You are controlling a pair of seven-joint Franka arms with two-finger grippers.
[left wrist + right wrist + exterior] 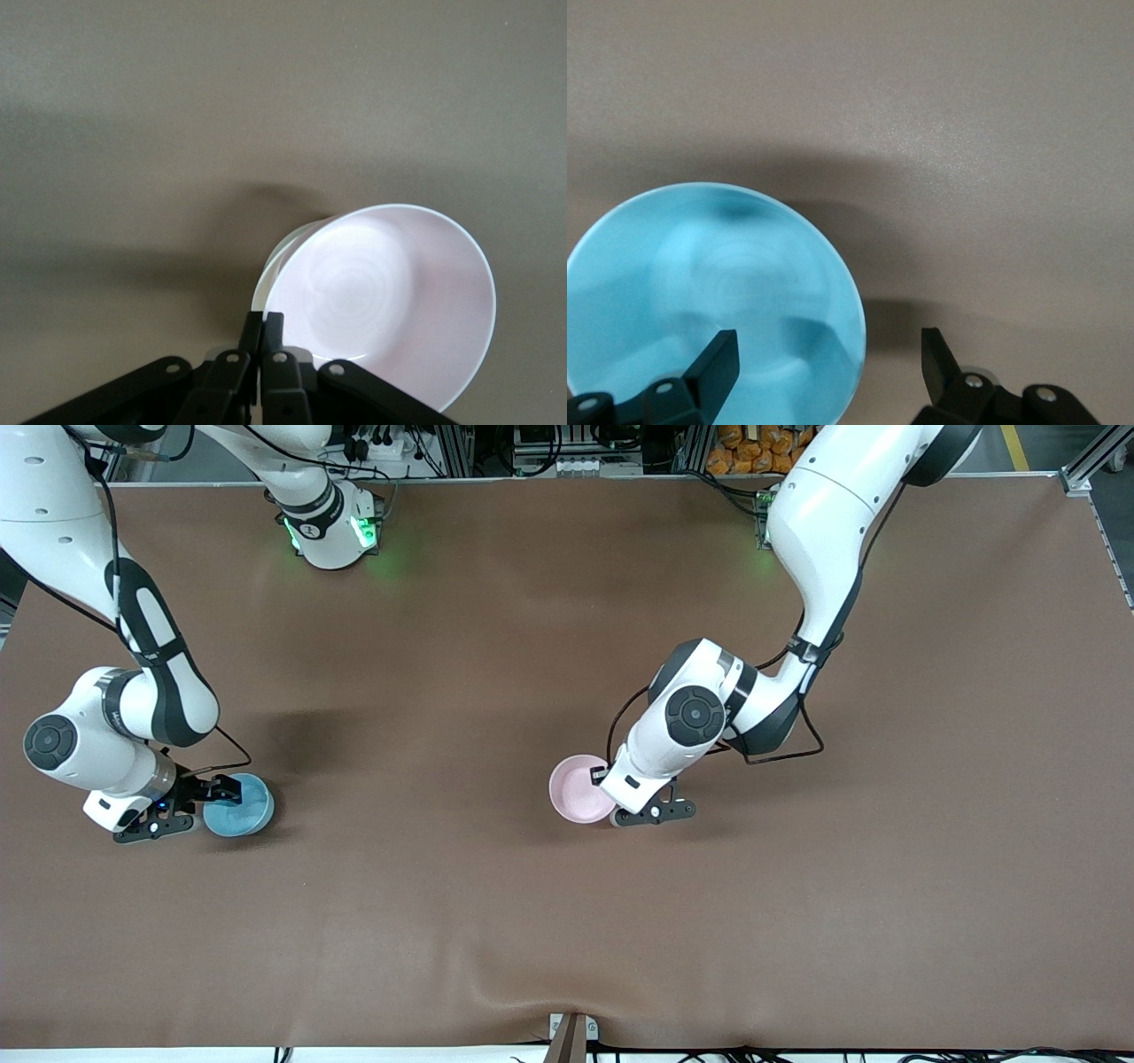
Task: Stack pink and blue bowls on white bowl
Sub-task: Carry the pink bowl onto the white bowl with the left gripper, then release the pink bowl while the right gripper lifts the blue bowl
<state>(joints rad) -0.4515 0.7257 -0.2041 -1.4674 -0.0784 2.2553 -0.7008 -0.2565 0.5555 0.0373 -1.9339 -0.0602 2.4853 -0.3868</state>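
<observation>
The pale pink bowl (578,786) is near the table's middle. In the left wrist view the pink bowl (399,301) lies tilted on the white bowl (276,266), of which only a thin strip of rim shows. My left gripper (617,806) is shut on the pink bowl's rim (263,320). The white bowl is hidden in the front view. The sky-blue bowl (239,804) sits on the table toward the right arm's end. My right gripper (205,806) is open, with one finger over the blue bowl's inside (718,292) and the other outside its rim (828,354).
The brown table mat (567,921) is bare around both bowls, with a crease at its edge nearest the front camera. The two bowls lie far apart along the table.
</observation>
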